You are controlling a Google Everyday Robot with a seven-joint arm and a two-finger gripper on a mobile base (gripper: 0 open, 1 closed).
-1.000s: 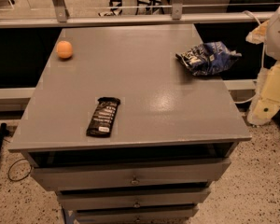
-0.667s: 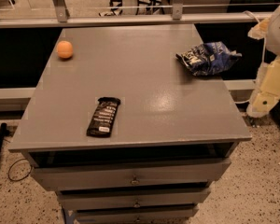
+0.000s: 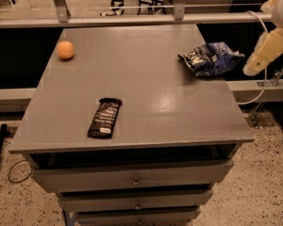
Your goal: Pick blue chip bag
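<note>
Camera view, one tabletop (image 3: 155, 93) seen from above and in front. The robot arm is cut off by the right edge of the frame. Only a cream-coloured end piece shows at upper right, taken here as the gripper (image 3: 262, 55), off the tabletop and just right of the bag. It touches nothing visible, and how the jaws stand cannot be told.

The blue chip bag (image 3: 210, 58) lies crumpled at the tabletop's upper right, near the right edge; its white lettering is too small to read. Print on the black bar wrapper (image 3: 105, 117), lying flat at lower centre-left, is likewise illegible.

Below the tabletop is a dark gap, then three grey drawers (image 3: 134, 175) stacked one under another. All three are closed and their contents hidden, and the lowest is cropped by the bottom of the frame.

Three loose items lie on the tabletop, well apart: one bag, one wrapper and one orange ball (image 3: 65, 49) at upper left. A grey rail (image 3: 132, 19) crosses behind.
</note>
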